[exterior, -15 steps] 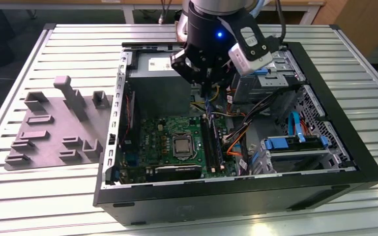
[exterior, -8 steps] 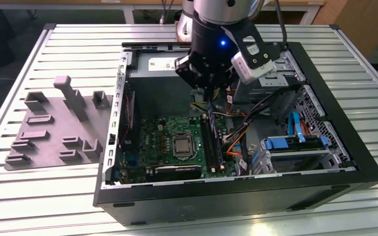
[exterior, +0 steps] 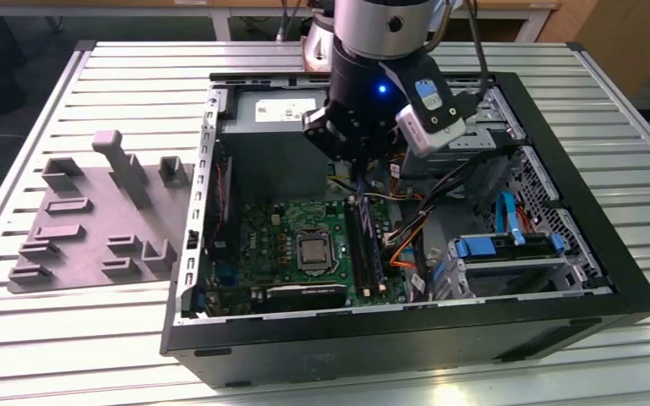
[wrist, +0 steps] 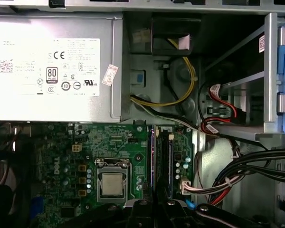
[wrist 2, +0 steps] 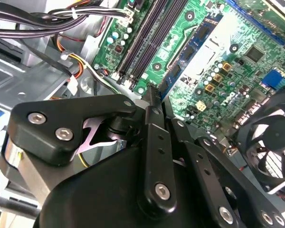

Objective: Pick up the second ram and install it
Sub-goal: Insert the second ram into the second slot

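The arm hangs over the open computer case (exterior: 595, 279), which lies on its side on a slatted metal table (exterior: 31, 330). The gripper (exterior: 361, 173) is down inside the case, just above the far end of the memory slots (exterior: 365, 245) on the green motherboard (exterior: 263, 245).

In the second wrist view the gripper (wrist 2: 153, 95) has its fingers (wrist 2: 152, 102) drawn close together, pinched on the top edge of something thin and dark. That looks to be the second ram, though so little of it shows that I cannot tell for sure. In the first wrist view a dark stick (wrist: 163, 156) stands upright in the slots, beside the processor socket (wrist: 112, 183) and in line with the gripper (wrist: 154, 205). Whether it is fully seated I cannot tell.

The silver power supply (wrist: 52, 61) sits at the far side of the case. On the table, toward the exterior view's left, lies a grey plate of plastic blocks (exterior: 94, 220), well apart from the gripper.
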Tool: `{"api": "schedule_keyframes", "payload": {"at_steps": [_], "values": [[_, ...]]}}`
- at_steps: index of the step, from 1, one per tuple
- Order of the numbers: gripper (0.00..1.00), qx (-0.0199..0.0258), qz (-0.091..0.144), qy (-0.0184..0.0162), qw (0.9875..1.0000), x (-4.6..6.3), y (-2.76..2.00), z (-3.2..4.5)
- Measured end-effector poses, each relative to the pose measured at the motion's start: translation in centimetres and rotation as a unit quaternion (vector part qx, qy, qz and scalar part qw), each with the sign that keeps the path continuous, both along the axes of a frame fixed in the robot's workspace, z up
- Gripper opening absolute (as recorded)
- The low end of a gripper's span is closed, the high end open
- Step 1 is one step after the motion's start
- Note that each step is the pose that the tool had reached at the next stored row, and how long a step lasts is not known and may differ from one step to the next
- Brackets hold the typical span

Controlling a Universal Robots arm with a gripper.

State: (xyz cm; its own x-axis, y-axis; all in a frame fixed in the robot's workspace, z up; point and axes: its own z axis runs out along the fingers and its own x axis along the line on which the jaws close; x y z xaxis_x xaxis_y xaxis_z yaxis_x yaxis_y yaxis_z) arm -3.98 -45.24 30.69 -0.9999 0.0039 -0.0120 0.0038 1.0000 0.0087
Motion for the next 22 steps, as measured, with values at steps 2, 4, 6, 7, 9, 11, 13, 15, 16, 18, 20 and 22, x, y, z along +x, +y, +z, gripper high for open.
{"api": "schedule_keyframes", "payload": {"at_steps": [2, 4, 6, 7, 9, 11, 13, 15, 16, 18, 20, 22], "values": [[0.14, 0.0001, 0.000, 0.0000, 1.0000, 0.0, 0.00, -0.37], [0.14, 0.0000, -0.001, 0.0000, 1.0000, 0.0, 0.00, -0.72], [0.14, 0.0000, -0.002, 0.0000, 1.0000, 0.1, 0.00, -1.09], [0.14, 0.0000, -0.002, 0.0000, 1.0000, 0.1, 0.00, -1.27], [0.14, 0.0000, -0.002, 0.0001, 1.0000, 0.1, 0.00, -1.42], [0.14, 0.0000, -0.002, 0.0001, 1.0000, 0.1, 0.00, -1.43], [0.14, 0.0000, -0.002, 0.0001, 1.0000, 0.1, 0.00, -1.43], [0.14, 0.0000, -0.002, 0.0001, 1.0000, 0.1, 0.00, -1.43], [0.14, 0.0000, -0.002, 0.0001, 1.0000, 0.1, 0.00, -1.43], [0.14, 0.0000, -0.002, 0.0001, 1.0000, 0.1, 0.00, -1.43], [0.14, 0.0000, -0.002, 0.0001, 1.0000, 0.1, 0.00, -1.43], [0.14, 0.0001, -0.002, 0.0001, 1.0000, 0.1, 0.00, -1.43]]}}
